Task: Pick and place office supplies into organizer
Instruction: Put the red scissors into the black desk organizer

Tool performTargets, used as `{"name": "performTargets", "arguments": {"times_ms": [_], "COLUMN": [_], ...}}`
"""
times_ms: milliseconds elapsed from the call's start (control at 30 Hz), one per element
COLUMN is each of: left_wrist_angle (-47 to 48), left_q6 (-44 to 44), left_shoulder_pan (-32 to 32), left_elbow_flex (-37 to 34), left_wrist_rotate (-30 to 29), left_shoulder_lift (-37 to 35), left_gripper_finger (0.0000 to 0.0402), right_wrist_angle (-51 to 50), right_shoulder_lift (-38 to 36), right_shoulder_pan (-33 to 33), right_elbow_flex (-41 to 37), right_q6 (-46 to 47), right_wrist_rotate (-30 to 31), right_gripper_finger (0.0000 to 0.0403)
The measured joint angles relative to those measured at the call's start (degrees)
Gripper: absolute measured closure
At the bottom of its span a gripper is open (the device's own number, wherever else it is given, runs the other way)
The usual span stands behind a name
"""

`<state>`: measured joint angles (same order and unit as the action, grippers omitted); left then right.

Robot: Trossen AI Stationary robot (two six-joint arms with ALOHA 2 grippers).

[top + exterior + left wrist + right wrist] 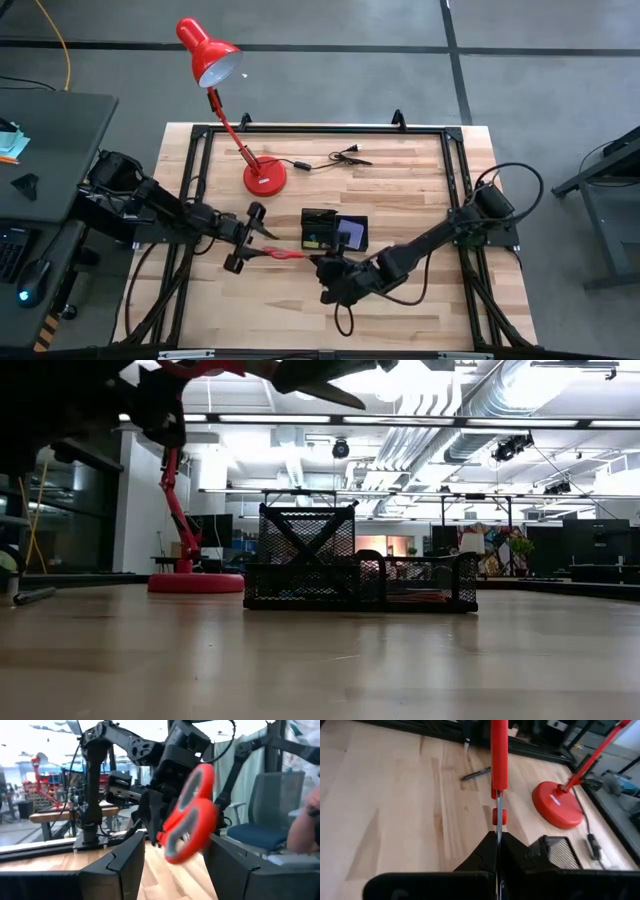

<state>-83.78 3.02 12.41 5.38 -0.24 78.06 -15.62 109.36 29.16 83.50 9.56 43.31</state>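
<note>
Red looped scissors (pixel 499 765), blades pinched in right hand (pixel 498 851), left hand (pixel 262 238) spread at handles, mesh organizer (pixel 360 572) near.

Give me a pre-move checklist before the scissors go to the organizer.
1. Right gripper shut on the scissors blades: ok.
2. Left gripper clear of the handles: cannot tell; in the left wrist view the red loops sit between its fingers.
3. Scissors lifted off the table: ok.
4. Organizer upright and in view: ok.
5. Lamp outside the short path from scissors to organizer: ok.
</note>
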Motion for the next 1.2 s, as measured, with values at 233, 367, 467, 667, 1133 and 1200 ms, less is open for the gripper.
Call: {"name": "performTargets", "arguments": {"times_ms": [233,367,467,667,1133,1200], "left_wrist_angle": [0.88,1.38,1.57,1.72,1.26,1.24], "left_q6": [-3.5,-3.52,-3.54,-3.54,-4.51,-4.85], "left_shoulder_pan": [-0.03,-0.03,-0.03,-0.03,-0.03,-0.03], "left_elbow_flex": [1.64,2.3,2.48,2.48,2.46,2.46], "left_wrist_rotate": [-0.6,-0.6,-0.66,-0.86,-3.75,-4.33], "left_shoulder_lift": [0.0,0.0,0.0,0.0,0.0,0.0], "left_gripper_finger": [0.0218,0.0218,0.0218,0.0251,0.0381,0.0373], "right_wrist_angle": [0.88,0.88,0.94,2.14,3.45,3.39], "right_shoulder_lift": [0.0,0.0,0.0,0.0,0.0,0.0], "right_shoulder_pan": [-1.98,-2.88,-3.14,-3.31,-4.41,-4.43], "right_elbow_flex": [0.0,0.0,0.0,0.0,0.0,0.0], "right_q6": [-0.62,-0.63,-0.63,-1.06,-1.07,-1.47], "right_wrist_rotate": [-1.97,-3.54,-4.41,-5.06,-7.26,-6.82], "right_gripper_finger": [0.0403,0.0403,0.0403,0.0403,0.0401,0.0398]}}
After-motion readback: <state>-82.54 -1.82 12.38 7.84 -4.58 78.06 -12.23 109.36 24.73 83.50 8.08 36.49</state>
